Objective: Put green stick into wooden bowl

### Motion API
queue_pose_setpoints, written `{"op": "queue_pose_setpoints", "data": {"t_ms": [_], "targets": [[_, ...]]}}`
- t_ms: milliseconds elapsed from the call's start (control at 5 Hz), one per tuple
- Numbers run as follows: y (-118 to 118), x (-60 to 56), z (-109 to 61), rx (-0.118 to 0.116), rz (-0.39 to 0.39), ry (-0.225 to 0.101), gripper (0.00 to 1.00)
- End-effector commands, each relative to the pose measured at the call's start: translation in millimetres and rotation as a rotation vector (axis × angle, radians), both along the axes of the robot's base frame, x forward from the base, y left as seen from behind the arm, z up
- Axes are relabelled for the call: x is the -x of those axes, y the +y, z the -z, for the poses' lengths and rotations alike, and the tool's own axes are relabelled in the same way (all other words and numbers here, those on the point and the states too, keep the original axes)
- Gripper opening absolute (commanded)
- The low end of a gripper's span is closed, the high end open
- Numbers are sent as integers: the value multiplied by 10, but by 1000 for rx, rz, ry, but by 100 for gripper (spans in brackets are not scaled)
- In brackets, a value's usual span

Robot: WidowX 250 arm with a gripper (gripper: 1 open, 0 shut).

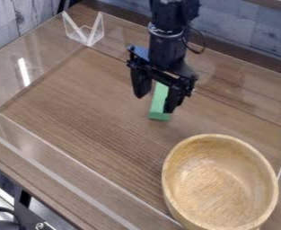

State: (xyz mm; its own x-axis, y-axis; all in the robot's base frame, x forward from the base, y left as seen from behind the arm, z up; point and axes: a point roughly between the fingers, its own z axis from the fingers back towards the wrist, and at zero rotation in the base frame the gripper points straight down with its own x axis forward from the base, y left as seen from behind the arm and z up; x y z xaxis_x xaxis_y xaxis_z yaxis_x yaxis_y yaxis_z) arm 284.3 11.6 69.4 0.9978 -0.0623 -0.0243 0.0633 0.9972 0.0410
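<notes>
The green stick (pixel 162 103) lies flat on the wooden table, pointing away from the camera. My gripper (pixel 158 92) has come down and toward the camera over it and stands open, one black finger (pixel 139 83) on the stick's left and the other on its right. The fingertips reach down beside the bar without clamping it. The stick's far end is hidden behind the gripper. The wooden bowl (pixel 221 181), light tan and shallow with nothing in it, sits at the lower right, a short way in front of the stick.
Clear acrylic walls (pixel 35 63) ring the table top. A small clear stand (pixel 83 30) sits at the far left corner. A grey plank wall runs along the back.
</notes>
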Motion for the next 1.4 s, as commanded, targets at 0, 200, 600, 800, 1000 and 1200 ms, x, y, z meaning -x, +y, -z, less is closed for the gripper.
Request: {"op": "queue_pose_setpoints", "data": {"t_ms": [0,200,600,800,1000,1200], "targets": [[61,-128,-22,-10,8,-57,100],[89,-218,27,-15,6,-79,100],[120,-339,129,-20,-10,-98,100],[134,-362,182,-19,-16,-102,0],[145,-363,202,-14,-24,-108,0],[151,-319,172,-6,-35,-111,0]]}}
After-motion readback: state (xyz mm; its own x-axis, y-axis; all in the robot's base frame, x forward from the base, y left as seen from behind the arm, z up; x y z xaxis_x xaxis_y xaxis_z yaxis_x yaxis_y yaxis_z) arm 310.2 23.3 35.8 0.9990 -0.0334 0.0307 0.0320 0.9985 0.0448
